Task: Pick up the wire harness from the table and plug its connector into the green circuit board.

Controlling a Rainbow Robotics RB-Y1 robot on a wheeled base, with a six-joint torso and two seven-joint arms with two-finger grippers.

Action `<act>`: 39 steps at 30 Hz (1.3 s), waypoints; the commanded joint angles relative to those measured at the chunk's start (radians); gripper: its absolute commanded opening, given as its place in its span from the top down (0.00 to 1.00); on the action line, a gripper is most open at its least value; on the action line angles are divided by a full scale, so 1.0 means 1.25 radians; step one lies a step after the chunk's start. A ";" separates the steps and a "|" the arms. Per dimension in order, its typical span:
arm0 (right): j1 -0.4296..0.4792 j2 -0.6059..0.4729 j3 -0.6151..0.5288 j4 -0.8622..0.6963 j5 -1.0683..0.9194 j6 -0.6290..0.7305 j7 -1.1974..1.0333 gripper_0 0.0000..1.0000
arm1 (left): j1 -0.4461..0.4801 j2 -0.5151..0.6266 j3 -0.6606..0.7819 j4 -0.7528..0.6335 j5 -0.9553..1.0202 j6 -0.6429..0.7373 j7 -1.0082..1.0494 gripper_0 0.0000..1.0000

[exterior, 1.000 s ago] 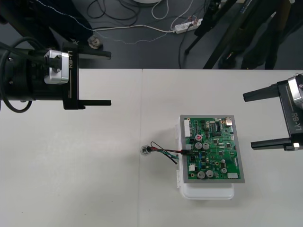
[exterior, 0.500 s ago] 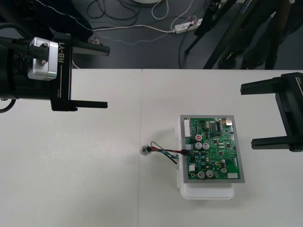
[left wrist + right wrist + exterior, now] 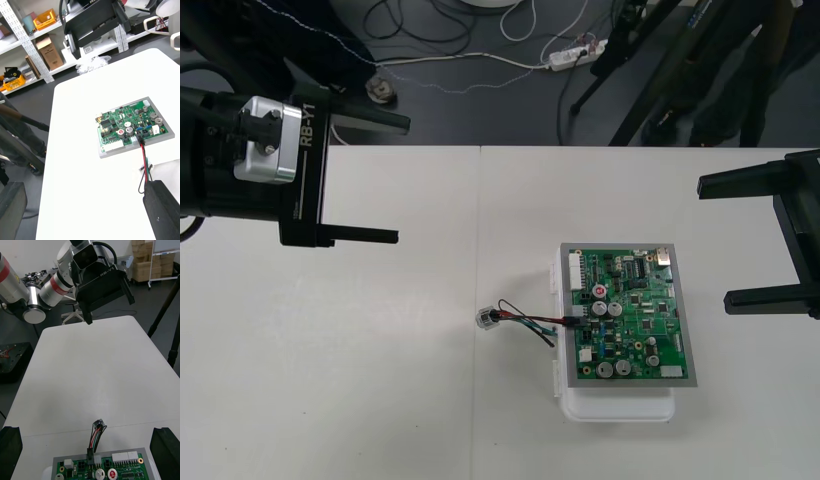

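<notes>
The green circuit board (image 3: 627, 315) lies on its white base (image 3: 620, 405) right of the table's middle. The harness's black plug (image 3: 578, 318) sits in a connector at the board's left edge. From it the red, black and green wires (image 3: 530, 322) run left over the table to the small square connector (image 3: 485, 319). My left gripper (image 3: 380, 178) hangs open at the far left, well away from the harness. Off the board's right side, my right gripper (image 3: 740, 240) is open at the table's right edge. The left wrist view has the board (image 3: 131, 127) and plug (image 3: 141, 142) beyond my open fingers (image 3: 165, 210).
A seam (image 3: 479, 300) runs down the table just left of the square connector. Bare tabletop (image 3: 330, 380) spreads on the left and in front. Cables and tripod legs (image 3: 630, 90) stand on the dark floor beyond the far edge.
The left gripper has drawn back to the left and slightly toward the near edge. The right gripper has slid right, partly off the view's edge. The harness and board have not moved.
</notes>
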 commanded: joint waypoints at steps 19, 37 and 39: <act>-0.005 -0.034 -0.020 0.005 -0.011 0.001 0.108 0.00 | -0.022 -0.010 0.030 0.045 0.026 -0.032 0.001 0.09; -0.005 -0.034 -0.020 0.005 -0.011 0.001 0.108 0.00 | -0.022 -0.010 0.030 0.045 0.026 -0.032 0.001 0.09; -0.005 -0.034 -0.020 0.005 -0.011 0.001 0.108 0.00 | -0.022 -0.010 0.030 0.045 0.026 -0.032 0.001 0.09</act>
